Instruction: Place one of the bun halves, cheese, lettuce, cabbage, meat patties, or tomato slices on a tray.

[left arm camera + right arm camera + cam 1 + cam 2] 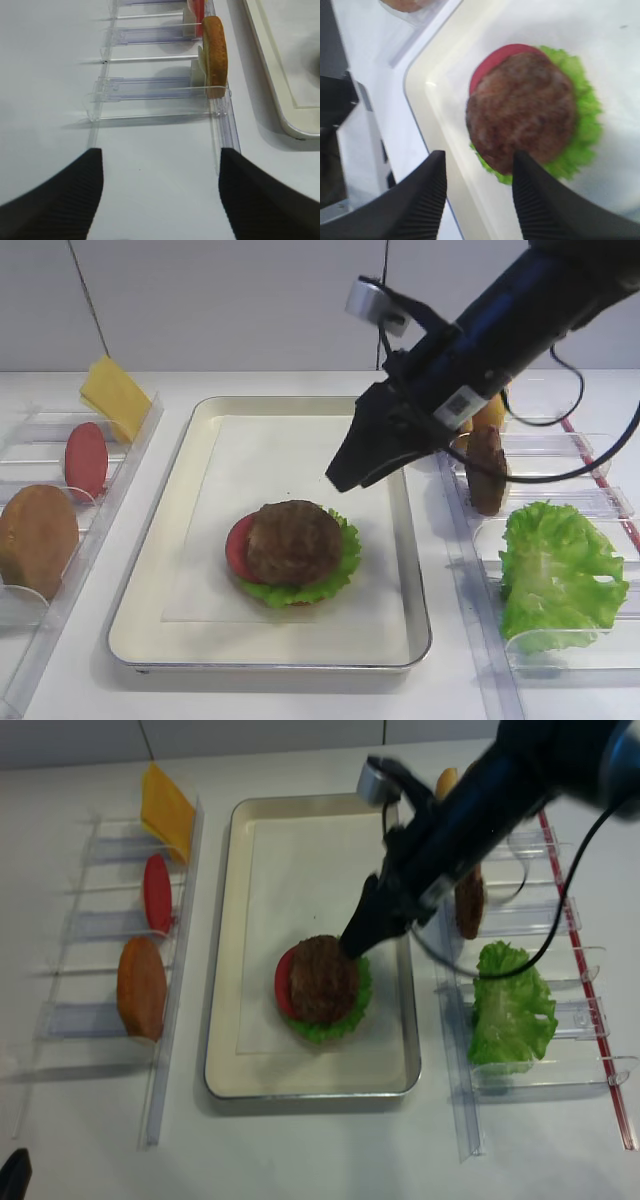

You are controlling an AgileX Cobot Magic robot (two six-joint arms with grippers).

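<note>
In the exterior high view, take the tray (200, 425) as your landmark: near its front middle a stack already sits on the paper liner, lettuce (340, 565) at the bottom, a tomato slice (238, 545) showing at its left and a meat patty (294, 540) on top. The right gripper (345, 475) hangs above the tray, up and to the right of the stack, with nothing that you can see in it. Left of the tray the rack holds cheese (115, 395), a second tomato slice (86, 460) and a large bun half (36, 538); right of it stand another patty (487, 470) and a lettuce leaf (558, 570). In the right wrist view the fingers (427, 195) stand apart with only the tray rim between them, the patty (522, 112) lying just beyond them, so you can read that hand as released and empty. In the left wrist view the left gripper (160, 192) is spread wide over bare table left of the tray, holding nothing, facing the bun (215, 47) in its rack slot. The realsense view shows the same stack (322, 982) inside the tray's front half. I judge the patty placement done; the cheese and a bun would seem to be what is left.
</note>
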